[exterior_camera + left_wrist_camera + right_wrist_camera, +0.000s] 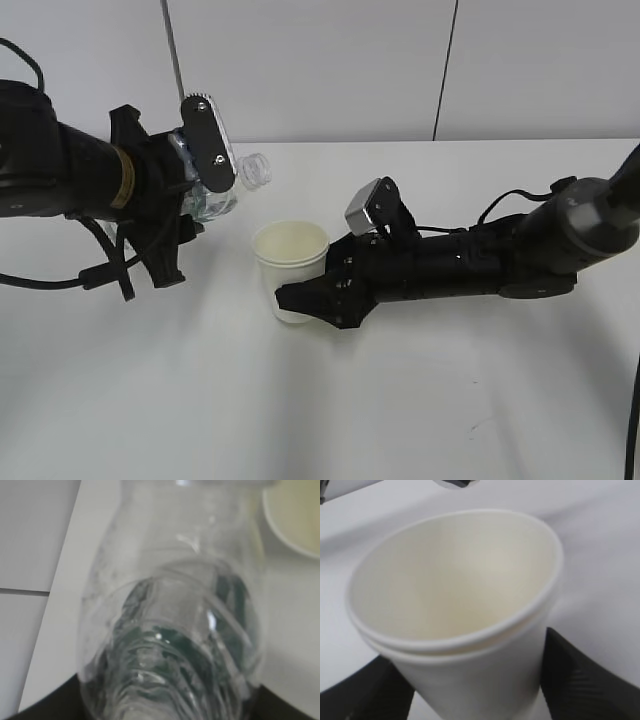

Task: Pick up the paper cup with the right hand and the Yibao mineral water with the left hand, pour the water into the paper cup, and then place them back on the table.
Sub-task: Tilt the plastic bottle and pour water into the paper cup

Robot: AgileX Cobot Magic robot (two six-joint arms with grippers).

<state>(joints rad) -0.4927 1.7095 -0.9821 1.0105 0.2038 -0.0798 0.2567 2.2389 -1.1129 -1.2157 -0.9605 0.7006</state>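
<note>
The paper cup stands upright on the white table, cream inside with a rolled rim. My right gripper is shut on its lower body; both black fingers press its sides in the right wrist view, where the cup fills the frame. My left gripper is shut on the Yibao mineral water bottle, held in the air and tipped on its side, its open neck pointing right toward the cup. The clear ribbed bottle with dark green label fills the left wrist view, with the cup's rim at the top right.
A grey-white panelled wall stands behind the table's far edge. Black cables hang from the left arm, and another cable runs at the right edge.
</note>
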